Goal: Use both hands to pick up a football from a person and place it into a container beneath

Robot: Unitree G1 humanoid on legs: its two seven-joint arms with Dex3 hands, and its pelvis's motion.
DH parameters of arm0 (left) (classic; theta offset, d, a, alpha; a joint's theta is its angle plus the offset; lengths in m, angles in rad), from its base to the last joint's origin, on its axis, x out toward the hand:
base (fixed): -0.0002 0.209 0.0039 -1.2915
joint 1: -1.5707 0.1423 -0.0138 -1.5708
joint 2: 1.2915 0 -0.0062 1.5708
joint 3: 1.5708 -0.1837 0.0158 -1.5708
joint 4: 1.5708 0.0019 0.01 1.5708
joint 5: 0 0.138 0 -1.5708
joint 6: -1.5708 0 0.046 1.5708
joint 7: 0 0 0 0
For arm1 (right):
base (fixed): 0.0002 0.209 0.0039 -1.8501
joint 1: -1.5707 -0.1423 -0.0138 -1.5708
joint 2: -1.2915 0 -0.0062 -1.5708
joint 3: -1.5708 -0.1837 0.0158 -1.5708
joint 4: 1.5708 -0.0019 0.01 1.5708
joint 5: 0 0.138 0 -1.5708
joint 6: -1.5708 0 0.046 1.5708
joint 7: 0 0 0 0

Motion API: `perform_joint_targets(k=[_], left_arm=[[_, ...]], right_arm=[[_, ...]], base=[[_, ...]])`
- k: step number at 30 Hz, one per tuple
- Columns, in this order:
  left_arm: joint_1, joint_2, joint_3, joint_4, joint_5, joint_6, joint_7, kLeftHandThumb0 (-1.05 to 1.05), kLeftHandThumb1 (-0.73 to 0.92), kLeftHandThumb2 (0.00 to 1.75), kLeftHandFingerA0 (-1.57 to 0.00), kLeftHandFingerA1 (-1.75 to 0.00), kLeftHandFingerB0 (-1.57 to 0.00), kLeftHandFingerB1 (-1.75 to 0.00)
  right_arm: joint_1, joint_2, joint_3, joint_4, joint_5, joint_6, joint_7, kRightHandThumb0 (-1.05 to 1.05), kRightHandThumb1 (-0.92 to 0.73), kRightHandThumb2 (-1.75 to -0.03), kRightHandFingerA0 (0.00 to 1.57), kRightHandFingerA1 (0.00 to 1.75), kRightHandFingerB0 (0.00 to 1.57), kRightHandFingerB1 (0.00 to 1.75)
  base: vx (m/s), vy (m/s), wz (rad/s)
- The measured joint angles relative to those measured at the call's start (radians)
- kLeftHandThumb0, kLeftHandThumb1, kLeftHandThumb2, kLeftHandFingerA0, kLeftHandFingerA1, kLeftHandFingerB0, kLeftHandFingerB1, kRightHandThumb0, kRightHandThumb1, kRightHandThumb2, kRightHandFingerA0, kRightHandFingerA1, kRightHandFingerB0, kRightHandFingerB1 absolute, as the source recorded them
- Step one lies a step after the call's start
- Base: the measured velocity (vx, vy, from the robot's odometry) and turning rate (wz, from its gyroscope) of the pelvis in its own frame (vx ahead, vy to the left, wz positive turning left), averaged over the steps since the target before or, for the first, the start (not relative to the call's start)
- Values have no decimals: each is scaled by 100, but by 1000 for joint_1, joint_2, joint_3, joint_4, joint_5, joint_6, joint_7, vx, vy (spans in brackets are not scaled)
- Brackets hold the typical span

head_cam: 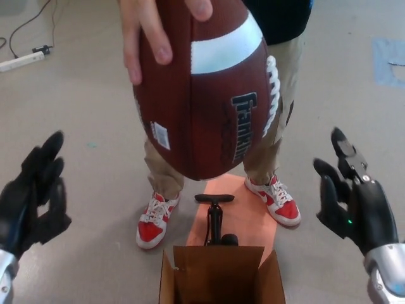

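Observation:
A person's hand (pixel 149 35) holds a brown football (pixel 205 95) with a white stripe and white laces, point down, at the top centre of the head view. Below it an open cardboard box (pixel 220 275) stands at the bottom edge. My left hand (pixel 30 196) is raised at the lower left, open, well clear of the ball. My right hand (pixel 354 199) is raised at the lower right, also open with its fingers spread, and apart from the ball.
The person stands just behind the box in red and white shoes (pixel 155 221). A black pump (pixel 215 218) stands on an orange mat (pixel 243 215) between shoes and box. A white power strip (pixel 22 61) lies on the floor at the far left.

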Motion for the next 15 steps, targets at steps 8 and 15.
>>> perform_joint_targets(k=[8, 15], left_arm=[[11, -57, -57, -265, -9, 23, 2, -88, 83, 120, -1, -19, 0, -15], [-47, -150, -151, -471, -7, 101, 30, -89, 89, 120, 0, -12, 0, -11]], right_arm=[[8, 71, 76, -212, -2, 6, 1, -94, -84, -115, 17, 29, 0, 11], [-14, 156, 172, -372, -20, 50, -9, -98, -86, -114, 9, 16, 0, 5]], base=[[0, 0, 0], [0, 0, 0]])
